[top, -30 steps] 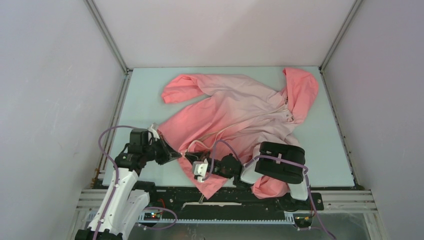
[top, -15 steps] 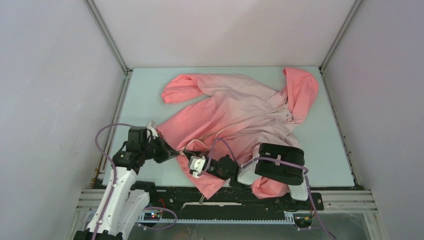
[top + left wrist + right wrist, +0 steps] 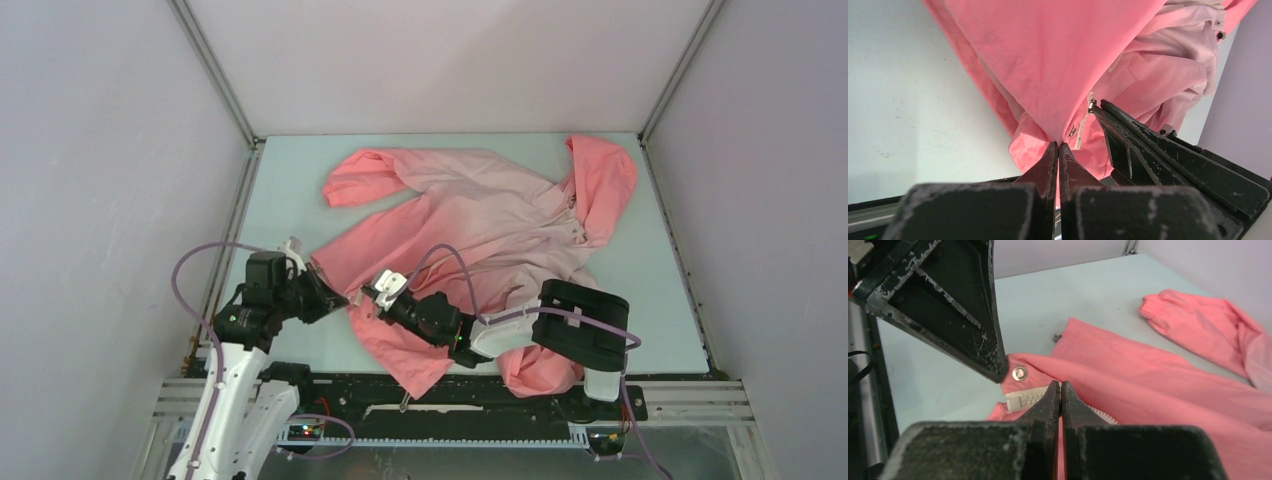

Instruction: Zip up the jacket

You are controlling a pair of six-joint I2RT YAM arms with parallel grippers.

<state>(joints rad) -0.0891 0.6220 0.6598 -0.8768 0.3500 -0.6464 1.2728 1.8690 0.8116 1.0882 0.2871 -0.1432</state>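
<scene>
The coral-pink jacket (image 3: 470, 215) lies spread on the pale table (image 3: 290, 200), hood at the far right, one sleeve at the far left. My left gripper (image 3: 340, 298) is shut on the jacket's lower front hem; in the left wrist view (image 3: 1058, 145) pink fabric is pinched between the tips, next to a metal snap (image 3: 1072, 131). My right gripper (image 3: 368, 293) is right beside it, shut on the jacket at the whitish zipper strip (image 3: 1025, 400); its tips (image 3: 1060, 385) meet on fabric just past the zipper's end. A snap (image 3: 1019, 373) sits above.
The left gripper's black finger (image 3: 958, 305) fills the upper left of the right wrist view. A sleeve cuff (image 3: 1168, 310) lies further out. Part of the jacket (image 3: 430, 370) hangs over the near table edge onto the black rail (image 3: 480, 410). Walls enclose three sides.
My right gripper has moved away from the near edge, close up to the left gripper, drawing the hem with it. My left gripper shifted slightly left.
</scene>
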